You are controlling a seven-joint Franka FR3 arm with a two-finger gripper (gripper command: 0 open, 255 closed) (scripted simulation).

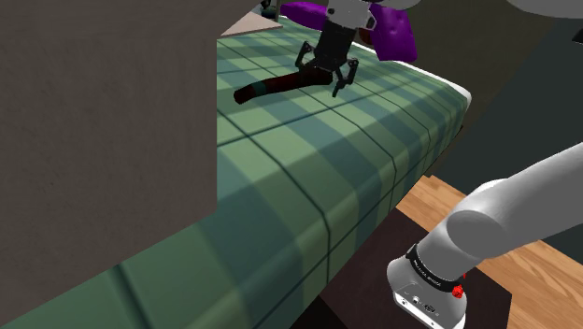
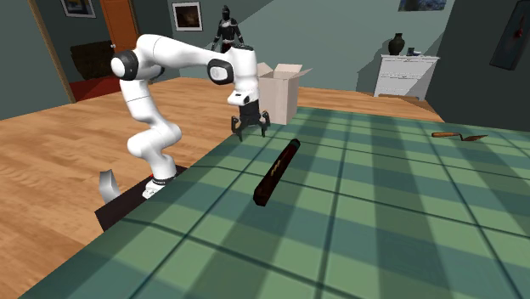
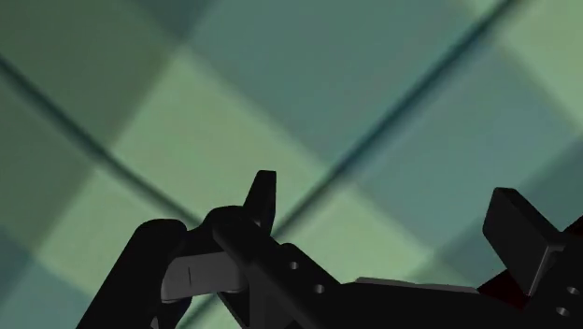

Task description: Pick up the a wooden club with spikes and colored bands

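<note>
End effector (image 2: 249, 131) open, empty | near club (image 2: 277, 170) | by plaid surface (image 2: 382, 212) edge

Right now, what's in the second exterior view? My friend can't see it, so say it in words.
A white robot arm holds its open black gripper just over a green checked cover, near one end of a long dark club that lies flat, not gripped. A cardboard box stands behind.

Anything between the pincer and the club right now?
Nothing. In the second exterior view, only bare green checked cover separates the open pincer from the club.
</note>
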